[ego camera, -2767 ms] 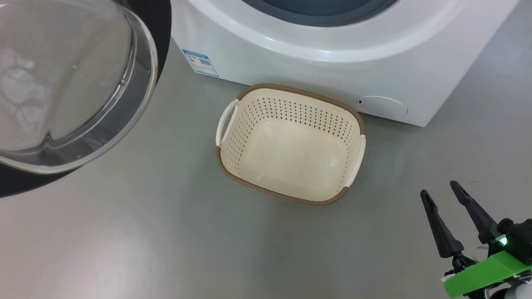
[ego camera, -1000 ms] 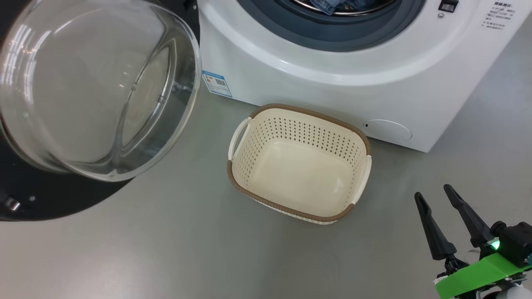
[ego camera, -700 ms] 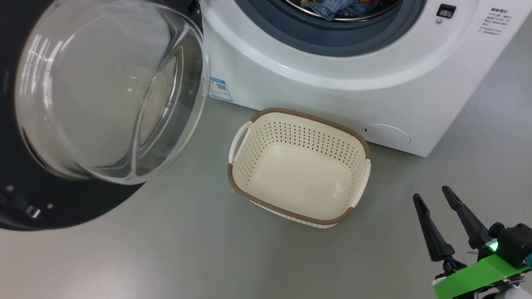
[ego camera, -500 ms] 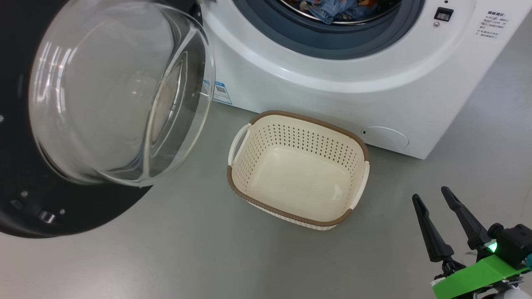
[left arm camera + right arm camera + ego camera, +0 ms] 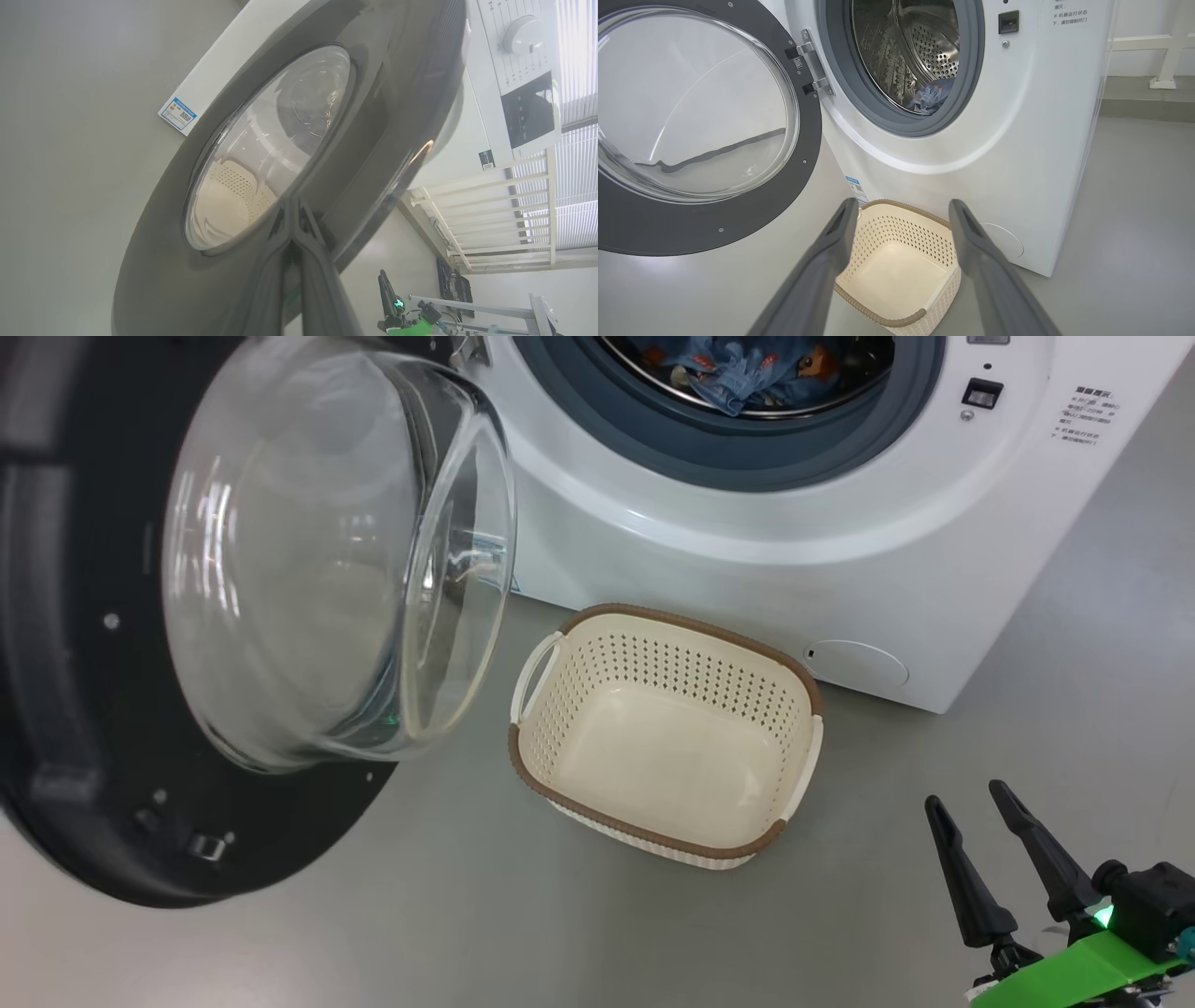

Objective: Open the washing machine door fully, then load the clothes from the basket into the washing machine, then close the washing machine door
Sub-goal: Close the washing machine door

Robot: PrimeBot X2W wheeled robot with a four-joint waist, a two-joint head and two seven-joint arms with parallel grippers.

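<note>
The left end effector is pinched closed; the right end effector stands spread wide.

The washing machine was white, with a grey-blue rubber ring round its opening. At the left of the frame the door had a glossy black rim and clear glass. The clothes at top centre were light blue, printed with small orange-brown figures. The basket was cream, dotted with diamond-shaped holes, under a brown woven-look rim. The floor was plain grey. The right gripper had black fingers and a bright green part.
</note>
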